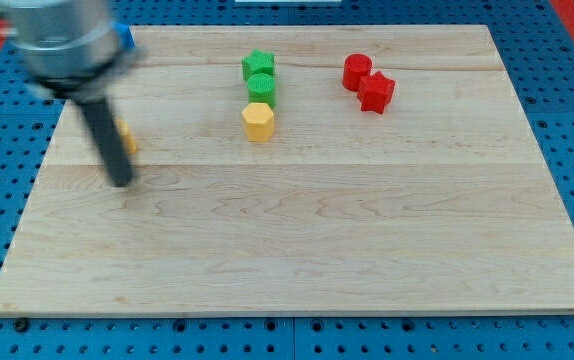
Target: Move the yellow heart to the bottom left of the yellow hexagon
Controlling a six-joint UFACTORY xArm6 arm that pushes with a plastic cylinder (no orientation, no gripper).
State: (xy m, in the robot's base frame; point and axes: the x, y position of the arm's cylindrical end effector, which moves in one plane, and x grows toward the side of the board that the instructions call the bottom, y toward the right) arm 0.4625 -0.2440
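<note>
The yellow hexagon (258,121) lies in the upper middle of the wooden board (297,240). The yellow heart (126,137) is near the view's left edge of the board, mostly hidden behind my rod; only a small yellow part shows. My tip (122,183) moves over the board just below the heart, at its bottom edge, far to the left of the hexagon. The rod looks blurred.
A green star (258,66) and a green round block (262,89) sit in a column right above the yellow hexagon. A red round block (357,71) and a red star (376,92) lie at upper right. A blue block (124,38) peeks out behind the arm at top left.
</note>
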